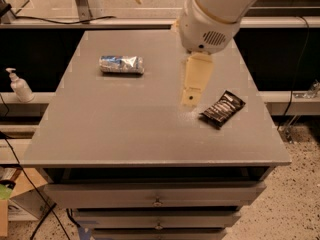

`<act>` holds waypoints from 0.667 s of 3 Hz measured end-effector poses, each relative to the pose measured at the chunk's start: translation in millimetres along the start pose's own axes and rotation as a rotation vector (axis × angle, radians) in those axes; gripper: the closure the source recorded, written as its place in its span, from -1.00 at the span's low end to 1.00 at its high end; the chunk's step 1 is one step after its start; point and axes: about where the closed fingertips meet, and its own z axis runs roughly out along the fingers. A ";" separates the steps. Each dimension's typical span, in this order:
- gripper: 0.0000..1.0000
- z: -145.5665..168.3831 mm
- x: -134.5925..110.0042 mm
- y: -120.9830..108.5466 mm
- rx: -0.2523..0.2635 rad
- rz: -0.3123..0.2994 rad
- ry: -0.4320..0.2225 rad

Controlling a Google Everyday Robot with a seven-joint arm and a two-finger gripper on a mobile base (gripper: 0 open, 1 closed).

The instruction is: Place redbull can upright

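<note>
The redbull can (121,64), blue and silver, lies on its side at the back left of the grey table (125,129). My gripper (189,100) hangs from the big white arm (215,14) over the middle right of the table. It points down, well to the right of the can and not touching it. It is just left of the black snack packet (222,109). Nothing shows in the gripper.
A white soap bottle (20,86) stands on a ledge left of the table. Drawers (157,201) sit under the tabletop. The arm hides the table's back right corner. A dark gap and a rail run behind the table.
</note>
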 end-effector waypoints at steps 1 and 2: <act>-1.00 33.7 -33.8 -24.1 -0.027 -0.056 -0.040; -1.00 62.3 -59.6 -52.0 -0.040 -0.106 -0.069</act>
